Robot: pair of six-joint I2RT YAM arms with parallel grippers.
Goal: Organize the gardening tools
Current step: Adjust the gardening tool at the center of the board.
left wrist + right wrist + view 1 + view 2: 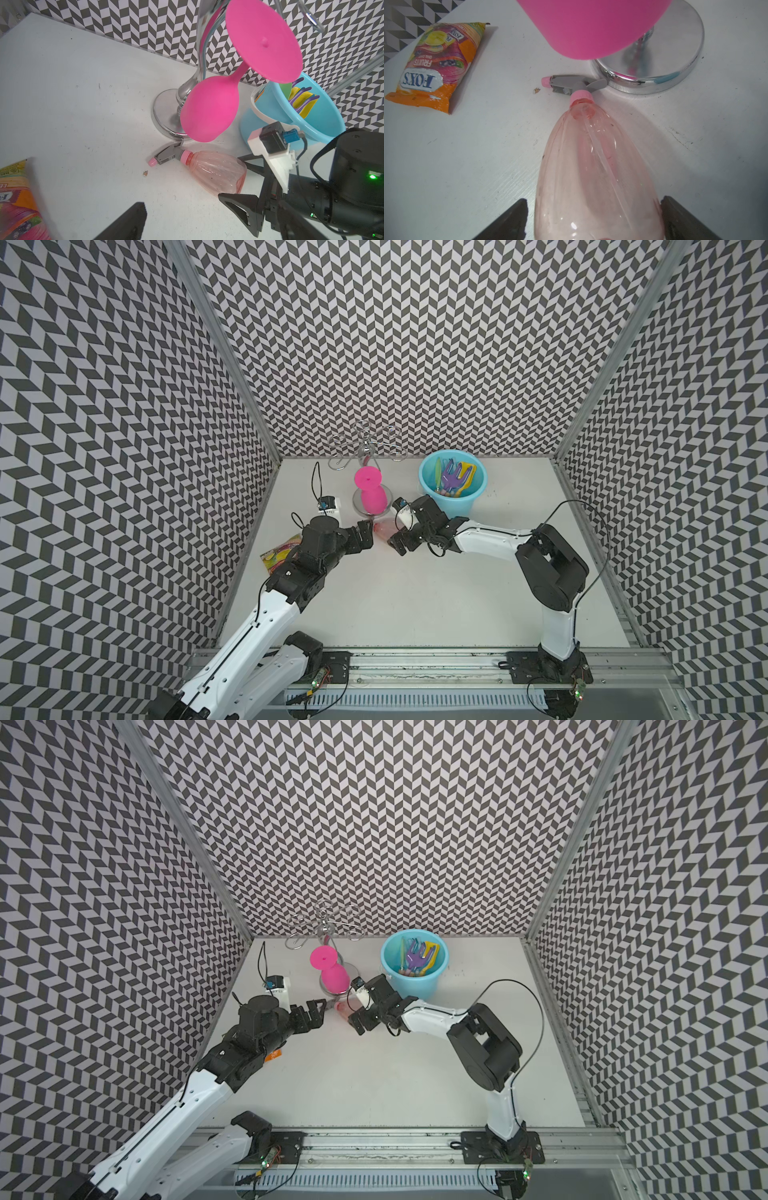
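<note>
While the spray bottle (593, 162) lies on its side on the tabletop (415, 593), spray head just beside the chrome stand base (675, 62), right pincer (593, 205) straddles its bottom end, jaws wide. Contact unclear, looks ungripped. Left pincer (365, 536) gapes empty near the spray head. Other tools (452, 477) stand in the blue bucket (457, 506).

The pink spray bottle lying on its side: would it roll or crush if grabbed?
The spray bottle looks empty, so probably light. Its thin see-through wall may dent under a hard squeeze. The round body could roll, though the sideways grey trigger head likely stops that.
</note>
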